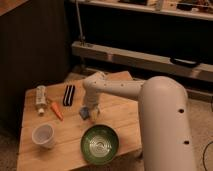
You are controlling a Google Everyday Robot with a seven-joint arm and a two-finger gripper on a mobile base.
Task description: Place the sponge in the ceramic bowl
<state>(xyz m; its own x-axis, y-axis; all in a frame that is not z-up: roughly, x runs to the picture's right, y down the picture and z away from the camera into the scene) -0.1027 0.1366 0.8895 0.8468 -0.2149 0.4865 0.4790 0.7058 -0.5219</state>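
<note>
The sponge (84, 114) is a small blue-grey pad on the wooden table (125, 120), just left of centre. My gripper (89, 111) is down at the table right over the sponge, touching or nearly touching it, and hides part of it. The ceramic bowl (100, 144) is round, green and glossy with pale rings inside. It stands empty at the table's front edge, a short way in front of the sponge and the gripper.
A white plastic cup (43, 135) stands at the front left. An orange carrot (56, 110) and a pale bottle (40, 99) lie at the left. A flat black block (69, 95) lies behind the gripper. My thick white arm (162, 115) covers the table's right side.
</note>
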